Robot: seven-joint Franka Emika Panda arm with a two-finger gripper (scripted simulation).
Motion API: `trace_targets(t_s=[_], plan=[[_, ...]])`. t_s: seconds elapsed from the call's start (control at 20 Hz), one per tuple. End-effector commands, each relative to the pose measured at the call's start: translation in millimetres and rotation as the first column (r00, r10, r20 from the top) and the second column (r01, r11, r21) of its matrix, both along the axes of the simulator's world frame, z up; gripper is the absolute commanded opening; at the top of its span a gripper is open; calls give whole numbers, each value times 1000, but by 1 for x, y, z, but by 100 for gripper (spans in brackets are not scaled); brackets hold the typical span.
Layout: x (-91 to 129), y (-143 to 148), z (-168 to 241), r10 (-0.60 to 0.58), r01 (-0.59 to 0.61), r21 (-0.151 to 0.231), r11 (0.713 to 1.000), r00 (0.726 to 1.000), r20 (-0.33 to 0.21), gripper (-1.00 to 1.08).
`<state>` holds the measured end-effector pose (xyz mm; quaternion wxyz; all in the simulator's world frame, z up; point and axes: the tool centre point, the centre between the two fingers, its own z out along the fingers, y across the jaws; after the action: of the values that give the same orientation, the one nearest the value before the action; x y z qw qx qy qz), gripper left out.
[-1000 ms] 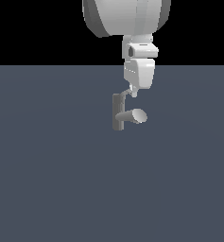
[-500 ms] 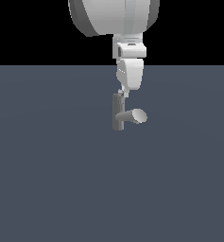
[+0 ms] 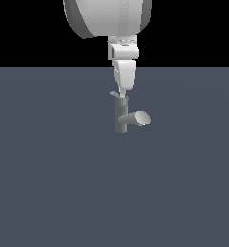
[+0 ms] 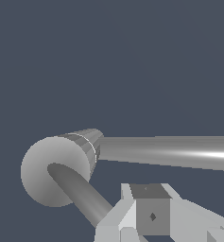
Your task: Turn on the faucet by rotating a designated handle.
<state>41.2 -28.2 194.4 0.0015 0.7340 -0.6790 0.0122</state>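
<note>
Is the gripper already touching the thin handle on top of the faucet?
Cannot tell. In the wrist view the gripper overlaps the handle with no visible gap; the exterior view is too small to show contact at the faucet.

Under me I see only the desk (image 3: 53, 183), one flat slate-grey surface with no marks or seams on it. In the exterior view it runs from edge to edge and ends in a straight far line against plain black (image 3: 29, 29). In my wrist view the same grey fills the background.
</note>
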Motion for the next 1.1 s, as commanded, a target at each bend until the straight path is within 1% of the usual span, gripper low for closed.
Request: trace_targets(t_s=[0.0,0.2,0.25,0.3,1.05], plan=[[5,50,-10,60,-60,16,998,998,-9,-100],[12,70,-12,69,-69,18,997,997,-15,-100],[12,70,-12,69,-69,18,997,997,-15,-100],[14,17,0,-4,4,-2,1000,1000,1,-100],[52,54,-7,36,-36,9,999,999,-8,-100]])
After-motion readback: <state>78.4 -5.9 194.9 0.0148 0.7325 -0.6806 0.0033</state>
